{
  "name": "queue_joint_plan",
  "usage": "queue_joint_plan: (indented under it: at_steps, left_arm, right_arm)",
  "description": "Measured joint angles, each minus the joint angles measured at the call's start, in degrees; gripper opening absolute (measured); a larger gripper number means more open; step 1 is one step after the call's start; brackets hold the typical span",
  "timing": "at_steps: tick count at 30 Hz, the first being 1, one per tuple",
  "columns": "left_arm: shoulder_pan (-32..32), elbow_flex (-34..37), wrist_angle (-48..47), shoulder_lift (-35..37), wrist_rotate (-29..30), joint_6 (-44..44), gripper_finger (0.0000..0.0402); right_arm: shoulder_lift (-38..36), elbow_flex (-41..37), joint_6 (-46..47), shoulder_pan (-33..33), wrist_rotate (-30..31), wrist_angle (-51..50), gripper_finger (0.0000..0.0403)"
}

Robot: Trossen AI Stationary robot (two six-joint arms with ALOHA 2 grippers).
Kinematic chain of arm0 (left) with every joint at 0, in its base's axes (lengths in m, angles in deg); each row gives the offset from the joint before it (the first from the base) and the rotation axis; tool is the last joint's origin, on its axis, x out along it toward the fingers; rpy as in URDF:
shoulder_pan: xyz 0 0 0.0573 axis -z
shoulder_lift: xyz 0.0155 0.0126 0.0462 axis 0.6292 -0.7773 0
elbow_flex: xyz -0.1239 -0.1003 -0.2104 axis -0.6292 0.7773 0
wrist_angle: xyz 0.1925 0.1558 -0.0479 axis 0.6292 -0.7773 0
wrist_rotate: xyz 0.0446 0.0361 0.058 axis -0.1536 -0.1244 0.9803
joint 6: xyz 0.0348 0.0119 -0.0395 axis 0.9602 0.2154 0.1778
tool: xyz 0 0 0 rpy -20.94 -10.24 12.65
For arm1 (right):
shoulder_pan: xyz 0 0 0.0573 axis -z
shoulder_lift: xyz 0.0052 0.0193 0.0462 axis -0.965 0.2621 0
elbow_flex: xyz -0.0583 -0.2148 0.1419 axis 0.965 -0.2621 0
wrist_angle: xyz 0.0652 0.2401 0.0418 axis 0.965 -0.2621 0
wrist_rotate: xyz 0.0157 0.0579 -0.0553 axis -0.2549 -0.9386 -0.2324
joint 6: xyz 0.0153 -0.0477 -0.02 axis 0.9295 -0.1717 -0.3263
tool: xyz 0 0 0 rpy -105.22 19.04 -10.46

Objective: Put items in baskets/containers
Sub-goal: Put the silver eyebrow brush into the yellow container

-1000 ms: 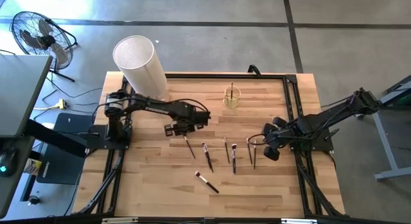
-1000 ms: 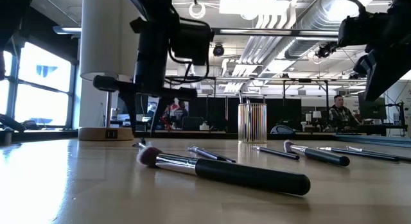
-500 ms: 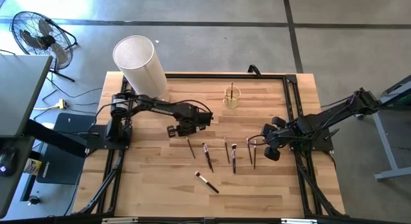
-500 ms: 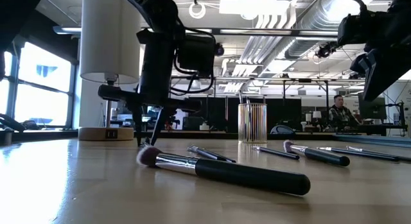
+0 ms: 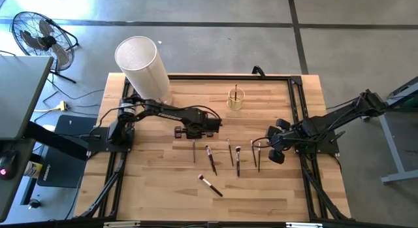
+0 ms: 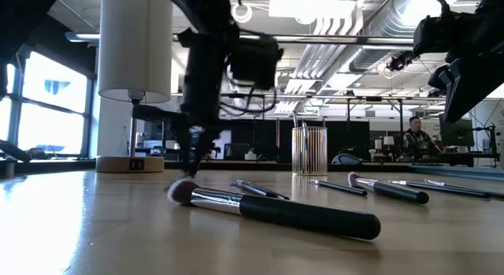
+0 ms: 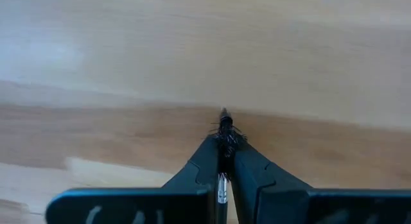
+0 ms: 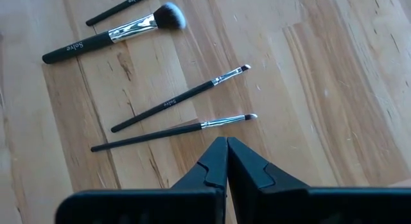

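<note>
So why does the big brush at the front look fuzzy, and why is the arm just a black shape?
Low view: the nearest brush lies close to the lens, so its bristles blur, and bright ceiling lights behind turn the left gripper into a silhouette. Left wrist view: the wood beyond the jaws is soft. Right wrist view: the brushes look sharp.

Eight makeup brushes (image 5: 211, 186) in view, one glass cup (image 5: 235, 99), one white cylinder (image 5: 142, 68)
</note>
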Motion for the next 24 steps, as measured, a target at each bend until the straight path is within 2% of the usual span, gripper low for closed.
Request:
queue_joint_plan:
  at_steps: [7, 13, 15, 17, 21, 24]
  left_arm:
    - [3.2, -8.5, -1.9, 0.3, 7.0, 2.0, 0.0011]
    - [5.0, -19.1, 2.4, 0.4, 17.9, 11.8, 0.0011]
    - [4.8, -24.2, 3.5, 0.4, 21.5, 18.7, 0.0011]
    - [3.7, -29.6, 5.5, 0.5, 23.3, 29.7, 0.0011]
    - [1.5, -38.7, 13.8, 0.7, 22.0, 56.5, 0.0011]
    - [-0.1, -40.8, 23.1, 0.9, 18.2, 72.7, 0.0011]
  right_arm:
    - [0.0, 0.0, -0.4, 0.0, 0.7, 0.6, 0.0004]
    - [0.0, 0.0, 1.1, 0.0, 1.0, 1.2, 0.0003]
    - [0.0, 0.0, 3.8, 0.0, 0.9, 1.1, 0.0004]
    - [0.0, 0.0, 6.8, -0.3, 0.6, 1.2, 0.0002]
    - [0.0, 0.0, 12.1, -2.3, 1.6, 1.1, 0.0003]
    - [0.0, 0.0, 16.0, -4.3, 3.7, 1.0, 0.0001]
